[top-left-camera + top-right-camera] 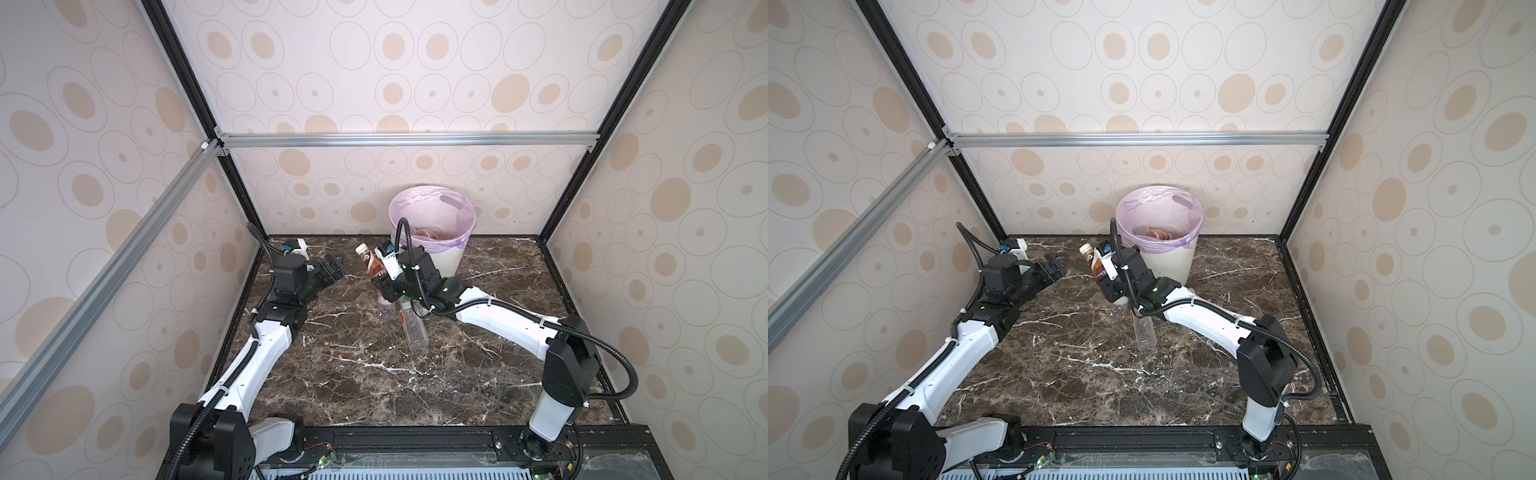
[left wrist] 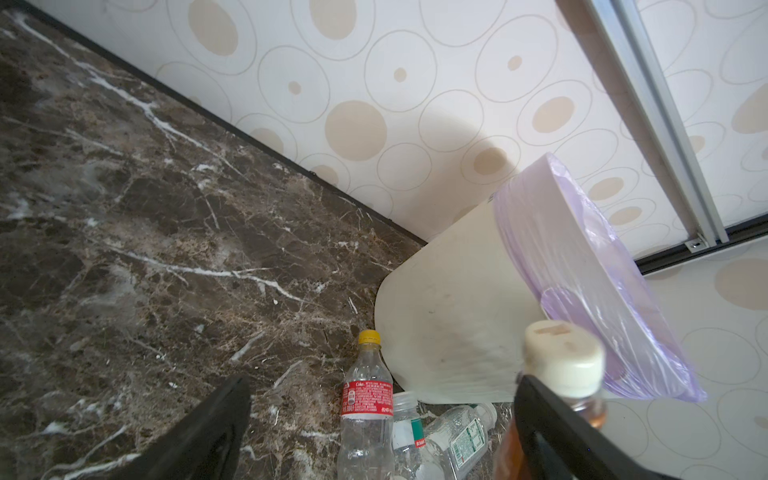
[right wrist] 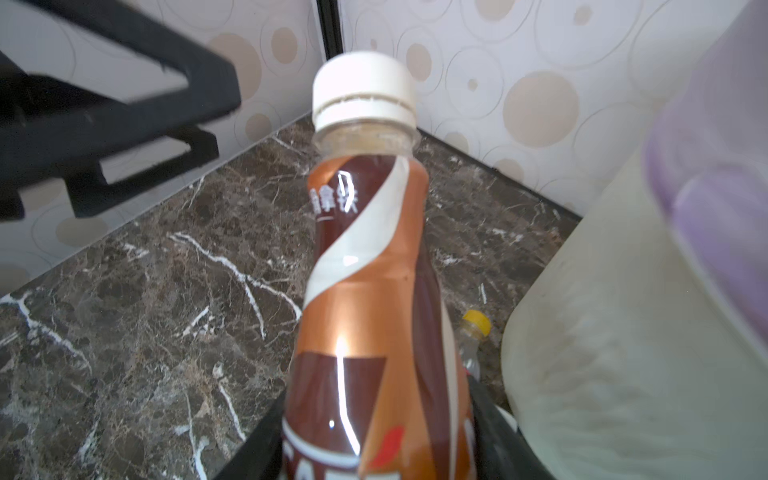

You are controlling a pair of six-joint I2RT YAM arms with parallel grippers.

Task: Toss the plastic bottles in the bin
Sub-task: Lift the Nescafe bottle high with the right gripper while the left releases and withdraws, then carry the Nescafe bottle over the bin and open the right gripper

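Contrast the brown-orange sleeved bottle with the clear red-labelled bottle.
The brown-orange sleeved plastic bottle is held aloft in the jaws of the right gripper; the clear red-labelled bottle rests on the marble table. The former has a white cap and opaque sleeve, the latter a yellow cap and see-through body. Both are capped.

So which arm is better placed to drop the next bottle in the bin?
Right. The right gripper is shut on the brown bottle, held up in the air close beside the bin. The left gripper is open, empty and farther from the bin.
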